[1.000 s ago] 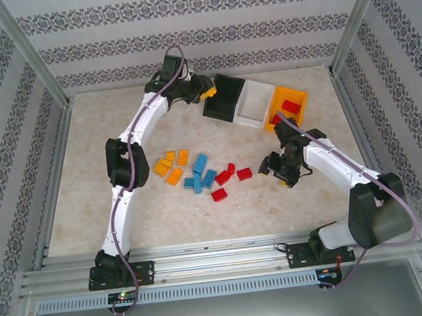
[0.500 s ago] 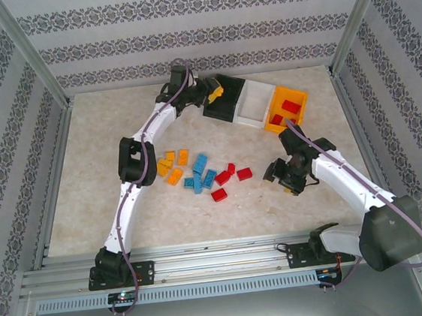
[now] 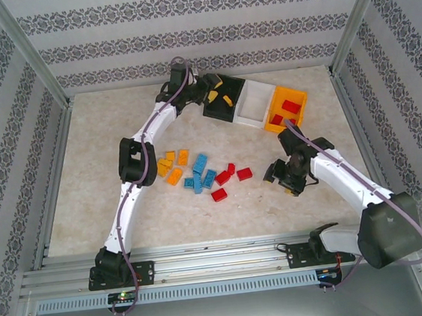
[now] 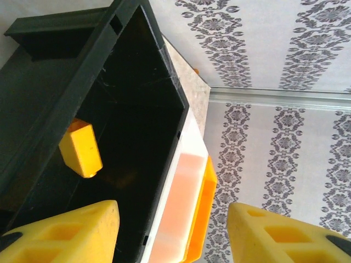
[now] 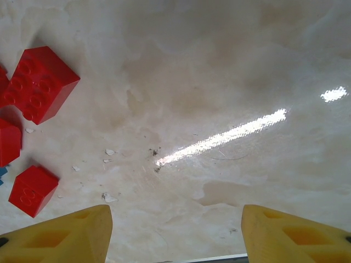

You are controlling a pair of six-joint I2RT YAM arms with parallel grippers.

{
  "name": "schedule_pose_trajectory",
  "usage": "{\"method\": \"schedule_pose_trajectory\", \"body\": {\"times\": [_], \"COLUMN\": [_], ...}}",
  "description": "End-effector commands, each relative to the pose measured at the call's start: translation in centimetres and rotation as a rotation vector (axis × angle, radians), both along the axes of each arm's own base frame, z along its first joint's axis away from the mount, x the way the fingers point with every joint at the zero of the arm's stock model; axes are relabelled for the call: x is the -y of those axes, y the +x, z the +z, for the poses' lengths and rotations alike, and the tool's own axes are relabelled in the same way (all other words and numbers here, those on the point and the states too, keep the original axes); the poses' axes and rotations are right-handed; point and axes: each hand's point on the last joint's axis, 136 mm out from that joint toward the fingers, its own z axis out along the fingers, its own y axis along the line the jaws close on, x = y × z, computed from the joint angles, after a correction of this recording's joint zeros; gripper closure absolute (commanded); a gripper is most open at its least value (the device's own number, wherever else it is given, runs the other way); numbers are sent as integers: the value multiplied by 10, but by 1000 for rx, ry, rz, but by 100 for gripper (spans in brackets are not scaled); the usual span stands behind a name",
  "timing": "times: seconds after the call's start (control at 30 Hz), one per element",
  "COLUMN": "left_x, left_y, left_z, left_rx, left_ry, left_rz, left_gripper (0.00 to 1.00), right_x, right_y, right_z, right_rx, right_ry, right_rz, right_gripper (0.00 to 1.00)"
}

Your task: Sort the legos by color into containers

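Observation:
My left gripper (image 3: 216, 89) hangs open over the black container (image 3: 219, 110), nothing between its fingers (image 4: 66, 233). An orange-yellow lego (image 4: 81, 148) is inside the black bin (image 4: 131, 109), apart from the fingers. The white container (image 3: 254, 102) and the orange container (image 3: 295, 98) adjoin it; the orange one holds red legos (image 3: 291, 106). On the table lie orange legos (image 3: 170, 166), blue legos (image 3: 199, 176) and red legos (image 3: 228, 176). My right gripper (image 3: 275, 175) is open low over bare table, just right of the red legos (image 5: 38, 82).
Aluminium frame posts (image 3: 30, 52) and patterned walls (image 3: 198, 38) enclose the marble-look table (image 3: 102, 131). Open table lies left of the lego pile and in front of it, towards the arm bases.
My left gripper has moved over the black bin and opened, letting the orange-yellow lego go into it. The right arm drew back slightly towards me, then stayed still.

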Motion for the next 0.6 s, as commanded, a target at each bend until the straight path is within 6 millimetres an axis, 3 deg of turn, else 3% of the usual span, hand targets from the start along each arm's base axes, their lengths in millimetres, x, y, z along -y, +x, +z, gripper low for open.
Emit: {"method": "schedule_pose_trajectory", "body": {"times": [0.0,0.13,0.37,0.47,0.57], "left_x": [-12,-59,-152,-173,-170], "left_y": [-15,-51,-151,-184,-210], "left_z": [35,29,18,20,16], "left_rx": [25,-61,-252,-255,-223], "left_ry": [100,381,896,976,928], "left_rz": [-8,-10,-141,-175,-206], "left_gripper": [45,44,32,28,28], "right_x": [-4,-14,-56,-79,-96], "right_y": [3,12,33,42,48], "right_z": [2,3,8,12,12], "right_rx": [3,11,36,44,39], "right_ry": [-6,4,17,11,15], "right_rz": [21,53,207,292,337], "right_gripper": [35,35,36,35,35]}}
